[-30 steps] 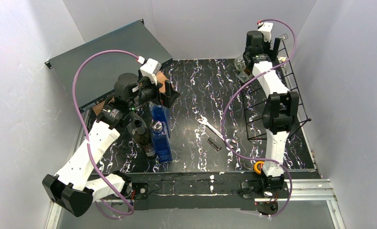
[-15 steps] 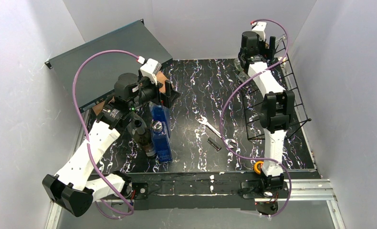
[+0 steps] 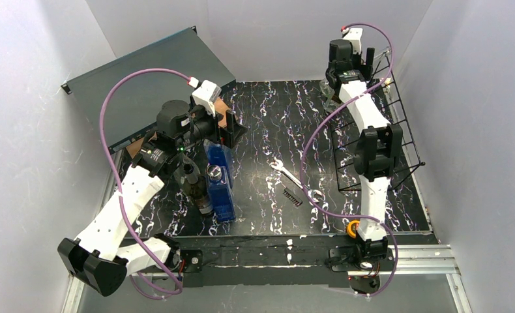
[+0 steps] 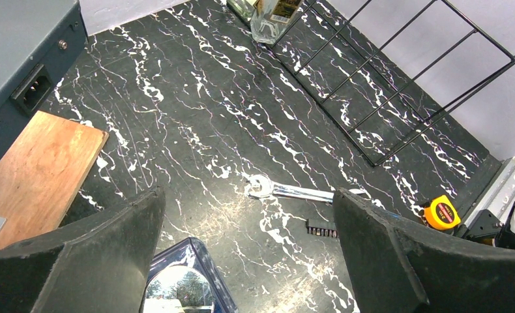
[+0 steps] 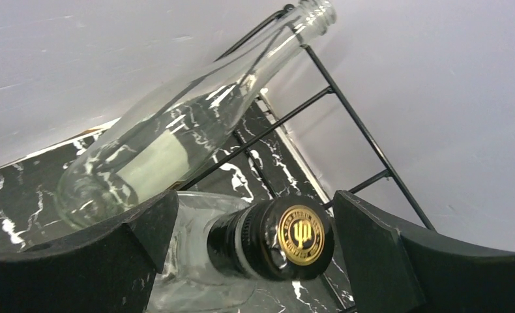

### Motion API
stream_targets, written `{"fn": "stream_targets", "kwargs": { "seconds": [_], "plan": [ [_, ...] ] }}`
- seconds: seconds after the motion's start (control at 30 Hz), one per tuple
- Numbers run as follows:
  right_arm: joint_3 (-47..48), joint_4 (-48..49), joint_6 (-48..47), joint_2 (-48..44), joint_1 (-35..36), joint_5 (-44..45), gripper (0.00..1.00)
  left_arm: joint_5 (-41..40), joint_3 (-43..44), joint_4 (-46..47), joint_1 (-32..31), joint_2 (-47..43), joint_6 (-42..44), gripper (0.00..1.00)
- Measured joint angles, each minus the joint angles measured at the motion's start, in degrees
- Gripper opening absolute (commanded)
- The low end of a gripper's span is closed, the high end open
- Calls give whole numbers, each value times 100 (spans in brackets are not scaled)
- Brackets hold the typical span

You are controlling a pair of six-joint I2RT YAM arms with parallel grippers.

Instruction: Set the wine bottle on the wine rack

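The right wrist view shows a clear wine bottle with a black cap bearing a gold emblem (image 5: 278, 238). It stands between the fingers of my open right gripper (image 5: 255, 212), with a gap on each side of the cap. Behind it a second clear bottle (image 5: 176, 140), uncapped, leans on the black wire wine rack (image 5: 366, 134). From above, the rack (image 3: 398, 124) stands along the right wall, with my right arm stretched to its far end. My left gripper (image 3: 232, 127) hangs open above a blue bottle (image 3: 219, 176) and a dark bottle (image 3: 195, 186).
A dark grey flat case (image 3: 150, 78) leans at the back left, with a wooden board (image 4: 40, 169) beside it. A wrench (image 3: 294, 179), a bit holder (image 3: 293, 197) and a yellow tape measure (image 3: 353, 228) lie on the black marbled table (image 3: 268, 117).
My right arm has shifted slightly sideways at the rack's far end, still open. The left arm and the bottles by it have not moved.
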Motion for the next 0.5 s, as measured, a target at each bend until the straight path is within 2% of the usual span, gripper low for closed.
{"fn": "stream_targets", "kwargs": {
  "seconds": [0.5],
  "plan": [
    [758,-846,4,306,262,-474,98,0,0,0,-4,0,2,99]
  ]
}}
